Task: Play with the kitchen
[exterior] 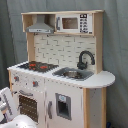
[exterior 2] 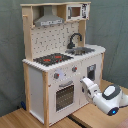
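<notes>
The kitchen (exterior: 60,75) (exterior 2: 60,65) is a tall white and light-wood toy, seen in both exterior views. It has a black-red hob (exterior: 37,65) (exterior 2: 52,59), a black tap (exterior: 85,59) (exterior 2: 75,40) over the sink (exterior: 74,74) (exterior 2: 83,50), a grey hood (exterior: 40,26) (exterior 2: 49,19) and a small microwave (exterior: 72,23) (exterior 2: 75,11). My gripper (exterior 2: 86,83) sits at the kitchen's front, between the windowed oven door (exterior 2: 65,96) (exterior: 27,105) and the cupboard door (exterior 2: 92,70). All doors look closed. In the first exterior view only white arm parts (exterior: 7,102) show, at the lower left.
The kitchen stands on a wooden table (exterior 2: 30,119). A grey curtain (exterior: 117,45) (exterior 2: 10,50) hangs behind it. The white arm body (exterior 2: 109,97) reaches in from the second exterior view's lower right.
</notes>
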You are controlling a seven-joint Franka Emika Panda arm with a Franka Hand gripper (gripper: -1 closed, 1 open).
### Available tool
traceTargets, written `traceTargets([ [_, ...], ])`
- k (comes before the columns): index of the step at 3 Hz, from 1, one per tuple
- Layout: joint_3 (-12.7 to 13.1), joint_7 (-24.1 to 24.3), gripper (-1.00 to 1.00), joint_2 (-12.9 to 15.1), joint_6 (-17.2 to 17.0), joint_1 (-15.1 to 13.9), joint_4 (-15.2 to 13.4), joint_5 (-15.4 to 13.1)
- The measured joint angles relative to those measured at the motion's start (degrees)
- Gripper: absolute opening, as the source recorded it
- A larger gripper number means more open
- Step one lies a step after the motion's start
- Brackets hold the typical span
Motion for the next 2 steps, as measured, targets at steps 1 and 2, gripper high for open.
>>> traceTargets([
  [1, -0.04, 4.39, 1.00, -3.04, 3.31, -0.03, -1.49, -0.63],
  [2, -0.01, 8.85, 1.00, -6.51, 6.79, -0.13, -2.56, -0.76],
])
